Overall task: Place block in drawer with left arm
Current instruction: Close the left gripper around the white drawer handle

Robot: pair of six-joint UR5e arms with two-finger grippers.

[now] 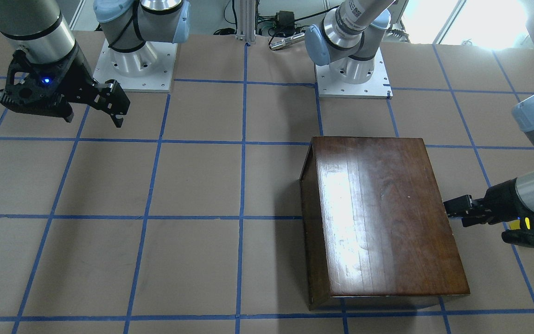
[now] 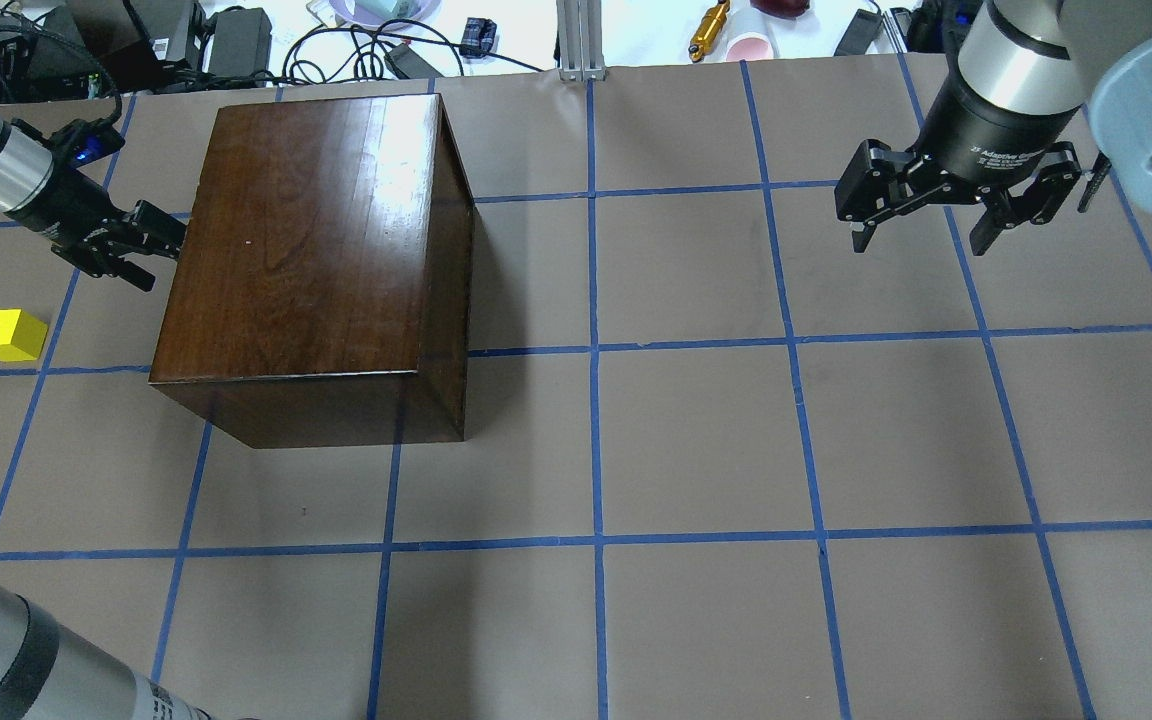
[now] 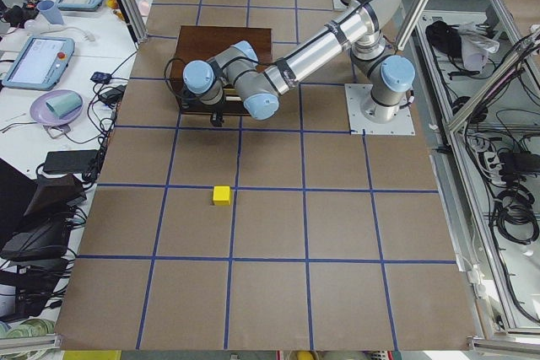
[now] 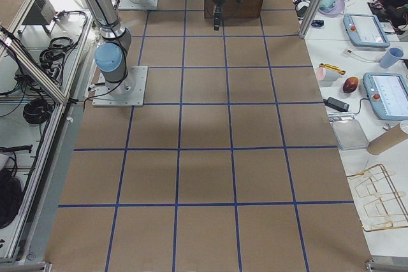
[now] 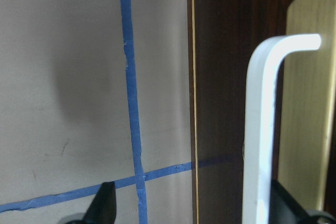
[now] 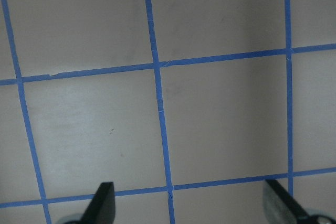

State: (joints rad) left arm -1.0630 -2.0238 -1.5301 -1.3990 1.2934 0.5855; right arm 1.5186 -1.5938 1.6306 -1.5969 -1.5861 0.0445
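Standing on the operators' side, I see the glossy dark box (image 1: pixel 378 218) on the counter (image 1: pixel 193 181) toward the right. The left gripper (image 1: pixel 454 208) points steeply down, its tip at the box's right-hand side. The right gripper (image 1: pixel 116 106) hangs well off to the far left above bare counter, its fingers (image 1: pixel 119 99) spread apart. From over the robot's shoulders the box lies at the far left, and the block (image 2: pixel 9 335) sits on the counter left of it, nearer than the left gripper and well apart from both gripper and box. From the table's left end the left arm (image 3: pixel 312 44) stretches across to the box's near face, and the yellow block rests alone on the counter nearer to me, beside a blue tape line (image 3: pixel 236 166). From the right end the box shows at the far end, with the right gripper hanging in front of it; the block is hidden there. The left wrist camera looks straight onto the drawer (image 5: pixel 226 51), of which only the dark front panel shows. Its pale metal pull (image 5: pixel 260 129) stands out over a brass plate (image 5: pixel 307 103). The two fingertips sit wide apart, one on each side of the pull, clamped on nothing. The right wrist camera sees only counter and tape between its parted fingertips.
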